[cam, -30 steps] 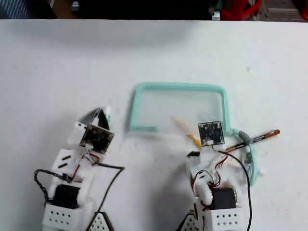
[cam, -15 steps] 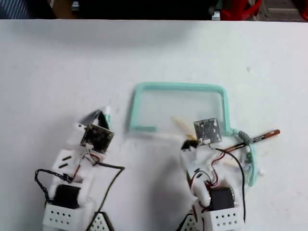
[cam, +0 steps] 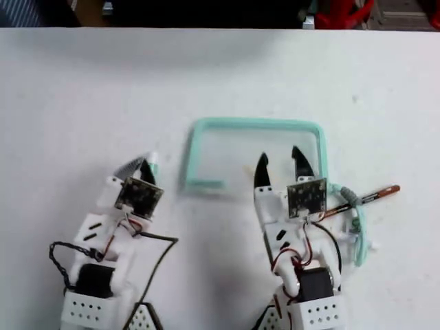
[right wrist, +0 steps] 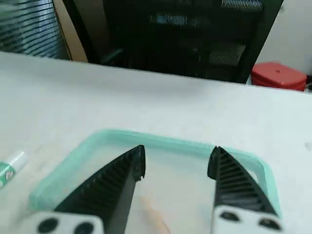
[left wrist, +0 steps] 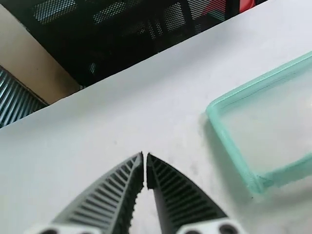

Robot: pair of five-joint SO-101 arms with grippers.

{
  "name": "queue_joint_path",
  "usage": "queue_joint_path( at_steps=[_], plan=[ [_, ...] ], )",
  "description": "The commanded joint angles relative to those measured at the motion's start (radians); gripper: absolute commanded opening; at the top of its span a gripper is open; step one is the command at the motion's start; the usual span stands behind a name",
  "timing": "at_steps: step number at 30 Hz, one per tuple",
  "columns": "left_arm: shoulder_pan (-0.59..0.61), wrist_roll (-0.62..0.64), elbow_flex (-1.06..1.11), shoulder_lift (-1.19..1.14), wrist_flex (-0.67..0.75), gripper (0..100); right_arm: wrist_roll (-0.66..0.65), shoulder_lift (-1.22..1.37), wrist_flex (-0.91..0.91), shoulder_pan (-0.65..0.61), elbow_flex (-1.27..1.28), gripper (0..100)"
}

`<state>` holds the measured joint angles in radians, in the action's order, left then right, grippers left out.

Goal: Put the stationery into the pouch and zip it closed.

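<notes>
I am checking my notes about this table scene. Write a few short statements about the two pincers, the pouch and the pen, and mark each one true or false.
1. The right pincer is open over the pouch. True.
2. The left pincer is open. False: its fingers are shut together with nothing between them.
3. The right pincer holds the pen. False: the pen lies at the pouch's right edge in the high view, apart from the pincer's fingers.
4. The pouch has a light green rim. True.
</notes>
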<state>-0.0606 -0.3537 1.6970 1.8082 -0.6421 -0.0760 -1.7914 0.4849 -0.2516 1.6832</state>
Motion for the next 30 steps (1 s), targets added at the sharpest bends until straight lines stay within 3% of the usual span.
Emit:
queue_joint_path(
  at_steps=[1, 7, 15, 20, 25, 30],
  plan=[
    [0.028, 0.005, -0.003, 0.013, -0.003, 3, -0.009, -0.01, 0.104, 0.041, 0.006, 21.8],
    [0.028, 0.005, -0.003, 0.013, -0.005, 3, -0.029, -0.01, 0.122, 0.076, 0.006, 21.8],
    [-0.001, 0.005, -0.003, 0.013, -0.011, 3, -0.109, -0.01, 0.174, -0.027, 0.006, 21.8],
    [-0.033, 0.005, -0.005, 0.013, -0.011, 3, -0.267, -0.01, 0.199, -0.031, 0.006, 21.4],
    [-0.028, 0.005, -0.008, 0.013, -0.011, 3, -0.299, -0.01, 0.197, -0.027, 0.006, 0.5],
    [-0.028, 0.005, -0.008, 0.013, -0.015, 3, -0.298, -0.01, 0.196, -0.03, 0.006, 20.9]
  ],
)
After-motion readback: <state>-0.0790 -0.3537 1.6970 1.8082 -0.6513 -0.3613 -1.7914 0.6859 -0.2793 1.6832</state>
